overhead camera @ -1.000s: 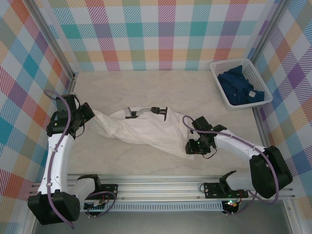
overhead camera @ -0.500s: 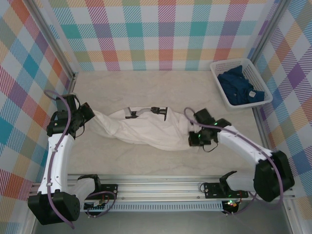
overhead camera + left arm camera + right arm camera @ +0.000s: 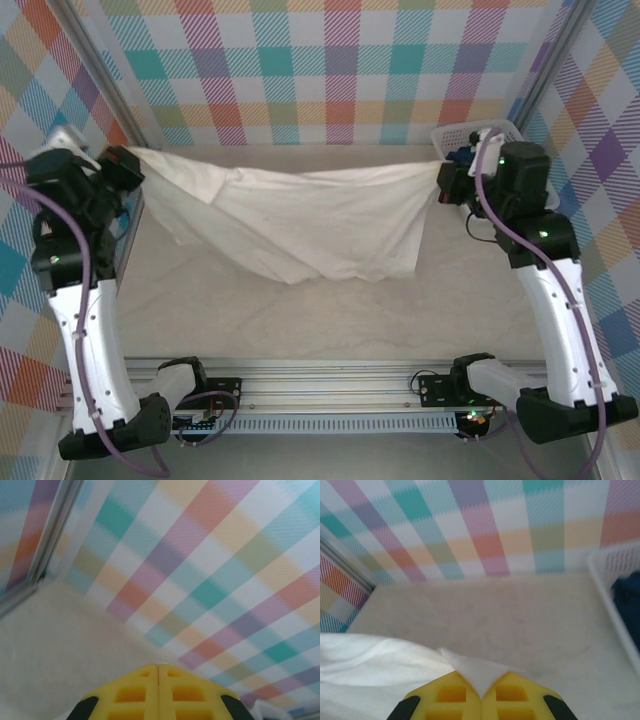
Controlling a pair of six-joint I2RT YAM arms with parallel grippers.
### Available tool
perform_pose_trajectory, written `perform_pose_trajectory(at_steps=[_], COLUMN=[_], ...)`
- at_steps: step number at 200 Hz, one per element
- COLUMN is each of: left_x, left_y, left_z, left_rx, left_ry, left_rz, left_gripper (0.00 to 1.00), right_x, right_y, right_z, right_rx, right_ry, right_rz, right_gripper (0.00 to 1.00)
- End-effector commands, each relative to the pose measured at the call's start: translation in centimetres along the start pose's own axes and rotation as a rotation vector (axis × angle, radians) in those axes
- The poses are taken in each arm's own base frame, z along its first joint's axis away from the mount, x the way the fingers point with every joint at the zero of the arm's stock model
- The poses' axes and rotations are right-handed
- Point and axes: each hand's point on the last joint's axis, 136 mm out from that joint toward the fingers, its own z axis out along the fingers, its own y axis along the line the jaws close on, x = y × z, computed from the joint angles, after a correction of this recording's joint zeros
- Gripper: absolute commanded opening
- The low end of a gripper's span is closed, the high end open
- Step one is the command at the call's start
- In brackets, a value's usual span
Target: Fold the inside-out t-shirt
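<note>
Left fingers (image 3: 131,695) clenched on one t-shirt (image 3: 300,215) edge, right fingers (image 3: 455,697) on the opposite. It hangs stretched between them above the table (image 3: 300,330), probably to flatten it for folding.

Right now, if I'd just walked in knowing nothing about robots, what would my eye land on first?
Most likely the white t-shirt, stretched like a banner across the back of the table, one corner pinched in the left gripper and the other in the right gripper. Next come the bright checked walls all around, and a white basket at the far right holding a dark blue garment.
</note>
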Motion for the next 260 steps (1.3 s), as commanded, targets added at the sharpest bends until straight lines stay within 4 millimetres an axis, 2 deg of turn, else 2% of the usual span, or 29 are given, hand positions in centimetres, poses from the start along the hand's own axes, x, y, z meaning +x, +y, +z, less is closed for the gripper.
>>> perform_pose_trajectory(at_steps=[1, 36, 53, 74, 94, 102, 113, 122, 134, 146, 170, 179, 192, 210, 216, 223, 229, 236, 248, 260], left_x=[-5.8, -11.5, -13.0, -14.2, -15.2, -15.4, -15.6, -15.5, -15.1, -14.1, -10.8, -9.1, -5.3, 0.8, 3.2, 5.8, 7.2, 9.3, 11.2, 12.2], left_y=[-2.3, -5.5, -6.5, -7.0, -7.2, -7.1, -7.0, -6.7, -6.0, -4.9, -2.2, -1.2, 0.8, 3.7, 4.9, 6.3, 7.0, 8.0, 9.4, 10.6], left_z=[-5.5, -11.2, -12.0, -12.5, -12.3, -11.5, -9.7, -7.2, -3.5, 1.0, 10.8, 14.5, 20.9, 28.7, 31.3, 33.9, 35.5, 37.5, 39.2, 39.8], left_rx=[-0.018, -0.026, -0.023, -0.029, -0.043, -0.046, -0.049, -0.054, -0.062, -0.074, -0.1, -0.119, -0.151, -0.199, -0.215, -0.234, -0.236, -0.235, -0.25, -0.277], left_ry=[-0.194, -0.375, -0.413, -0.448, -0.485, -0.485, -0.469, -0.435, -0.382, -0.311, -0.166, -0.117, -0.021, 0.097, 0.141, 0.184, 0.201, 0.23, 0.244, 0.257], left_rz=[0.09, 0.201, 0.23, 0.257, 0.273, 0.273, 0.273, 0.267, 0.256, 0.239, 0.216, 0.22, 0.23, 0.246, 0.249, 0.255, 0.253, 0.253, 0.234, 0.225], left_gripper=[0.0, 0.0, 0.0, 0.0, 0.0, 0.0, 0.0, 0.0, 0.0, 0.0, 0.0, 0.0, 0.0, 0.0, 0.06, 0.17, 0.28, 0.37, 0.52, 0.61], right_x=[-6.2, -10.2, -11.4, -12.2, -13.0, -13.3, -13.7, -14.1, -14.5, -14.8, -14.2, -13.4, -12.0, -8.3, -6.7, -5.1, -3.6, -2.0, -0.5, 0.8], right_y=[1.1, 2.1, 2.2, 2.5, 2.2, 1.9, 1.5, 1.1, 0.4, -0.3, -2.6, -3.8, -5.6, -9.1, -10.3, -11.4, -12.5, -13.1, -13.6, -13.1], right_z=[-7.3, -14.2, -16.4, -17.6, -17.9, -17.5, -16.4, -15.0, -12.2, -8.6, 0.6, 4.6, 10.5, 19.9, 23.0, 26.1, 28.7, 31.1, 33.9, 34.9], right_rx=[0.039, 0.08, 0.106, 0.108, 0.141, 0.159, 0.184, 0.203, 0.223, 0.238, 0.296, 0.316, 0.348, 0.406, 0.426, 0.44, 0.444, 0.431, 0.412, 0.378], right_ry=[-0.237, -0.414, -0.471, -0.504, -0.528, -0.531, -0.524, -0.511, -0.483, -0.445, -0.331, -0.283, -0.218, -0.086, -0.045, -0.004, 0.041, 0.092, 0.142, 0.187], right_rz=[-0.104, -0.172, -0.191, -0.207, -0.224, -0.23, -0.239, -0.246, -0.251, -0.258, -0.27, -0.275, -0.279, -0.287, -0.288, -0.287, -0.264, -0.244, -0.218, -0.209], right_gripper=[0.0, 0.0, 0.0, 0.0, 0.0, 0.0, 0.0, 0.0, 0.0, 0.0, 0.0, 0.0, 0.0, 0.04, 0.07, 0.16, 0.24, 0.28, 0.35, 0.39])
